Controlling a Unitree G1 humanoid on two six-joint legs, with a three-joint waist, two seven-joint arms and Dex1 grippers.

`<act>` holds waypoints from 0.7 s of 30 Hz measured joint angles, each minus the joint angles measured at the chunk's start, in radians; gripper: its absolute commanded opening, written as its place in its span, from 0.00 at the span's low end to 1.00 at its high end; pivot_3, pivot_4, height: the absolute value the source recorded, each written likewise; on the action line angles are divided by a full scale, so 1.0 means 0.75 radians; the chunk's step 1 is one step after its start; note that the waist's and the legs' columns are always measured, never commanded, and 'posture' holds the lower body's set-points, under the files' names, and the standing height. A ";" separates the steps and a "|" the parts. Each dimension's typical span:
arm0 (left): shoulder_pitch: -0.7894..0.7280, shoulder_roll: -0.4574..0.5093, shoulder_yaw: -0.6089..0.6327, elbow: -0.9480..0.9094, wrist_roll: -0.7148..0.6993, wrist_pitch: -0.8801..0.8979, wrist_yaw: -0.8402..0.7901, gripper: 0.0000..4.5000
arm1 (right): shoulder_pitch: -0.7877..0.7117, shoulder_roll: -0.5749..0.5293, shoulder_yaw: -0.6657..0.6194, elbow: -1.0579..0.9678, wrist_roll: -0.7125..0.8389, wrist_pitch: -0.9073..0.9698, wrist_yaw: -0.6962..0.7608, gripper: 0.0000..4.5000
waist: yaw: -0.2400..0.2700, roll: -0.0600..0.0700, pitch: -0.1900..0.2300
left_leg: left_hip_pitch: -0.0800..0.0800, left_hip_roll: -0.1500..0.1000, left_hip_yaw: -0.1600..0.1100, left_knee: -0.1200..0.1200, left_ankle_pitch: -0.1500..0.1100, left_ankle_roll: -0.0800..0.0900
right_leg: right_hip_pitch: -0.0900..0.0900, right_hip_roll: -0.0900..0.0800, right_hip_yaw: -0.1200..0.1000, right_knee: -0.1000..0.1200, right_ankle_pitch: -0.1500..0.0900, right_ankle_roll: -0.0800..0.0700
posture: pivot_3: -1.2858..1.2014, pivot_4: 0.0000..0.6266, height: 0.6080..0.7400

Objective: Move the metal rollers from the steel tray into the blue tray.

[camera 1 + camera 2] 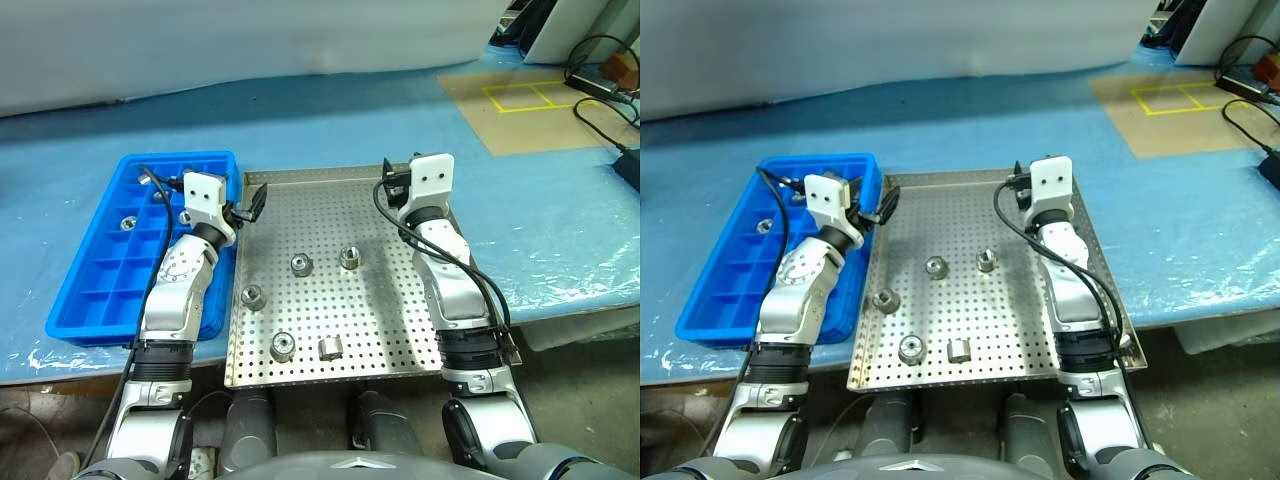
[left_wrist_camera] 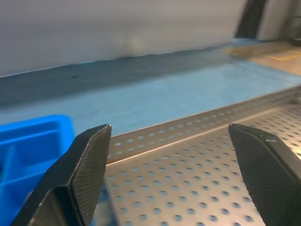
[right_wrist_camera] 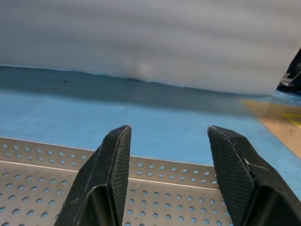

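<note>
The steel tray (image 1: 400,330) lies in the middle of the table with several metal rollers on its perforated floor: two near the centre (image 1: 302,265) (image 1: 349,258), one by the left rim (image 1: 253,297), two near the front (image 1: 283,346) (image 1: 330,348). The blue tray (image 1: 95,290) sits against its left side and holds several rollers (image 1: 127,222) in its rear compartments. My left gripper (image 1: 255,203) hovers open over the steel tray's back left corner, empty (image 2: 169,129). My right gripper (image 1: 392,185) is open and empty above the tray's back right part (image 3: 169,129).
A blue cover (image 1: 560,230) spreads over the table. At the back right lies a brown sheet with yellow tape marks (image 1: 520,100) and black cables (image 1: 600,100). A pale wall (image 1: 250,40) runs along the far side.
</note>
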 measured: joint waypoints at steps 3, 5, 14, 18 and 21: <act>0.001 0.066 -0.006 -0.006 -0.097 0.043 -0.171 0.95 | 0.005 -0.056 0.019 -0.024 0.071 0.042 0.146 0.59 | -0.007 0.000 0.000 | 0.000 0.000 0.000 0.000 0.000 0.000 | 0.000 0.000 0.000 0.001 0.000 0.000 | 0.48 0.24 1.00; -0.006 0.143 -0.008 -0.007 -0.157 0.080 -0.294 0.95 | 0.004 -0.123 0.025 -0.046 0.139 0.087 0.283 0.59 | -0.010 0.000 0.000 | 0.001 0.001 0.000 0.000 0.000 0.000 | 0.000 0.001 0.001 0.002 0.000 0.000 | 0.48 0.24 1.00; -0.150 0.315 -0.215 0.058 -0.147 0.094 -0.728 0.95 | 0.000 -0.364 0.072 -0.092 0.331 0.210 0.738 0.59 | -0.006 0.000 0.000 | 0.002 0.000 0.001 0.003 0.000 0.002 | 0.002 -0.001 0.001 0.002 0.000 -0.001 | 0.47 0.24 1.00; -0.243 0.313 -0.305 0.183 -0.075 0.012 -0.835 0.95 | 0.015 -0.430 0.080 -0.142 0.386 0.226 0.864 0.59 | -0.007 0.000 0.000 | 0.002 0.001 0.001 0.004 0.000 0.002 | 0.002 0.000 0.001 0.002 0.000 -0.001 | 0.46 0.24 1.00; -0.328 0.332 -0.358 0.310 0.003 -0.104 -0.926 0.95 | 0.027 -0.468 0.079 -0.168 0.413 0.229 0.927 0.59 | -0.012 0.000 0.000 | 0.002 0.001 0.002 0.004 0.000 0.004 | 0.003 0.000 0.002 0.002 0.000 -0.002 | 0.45 0.24 1.00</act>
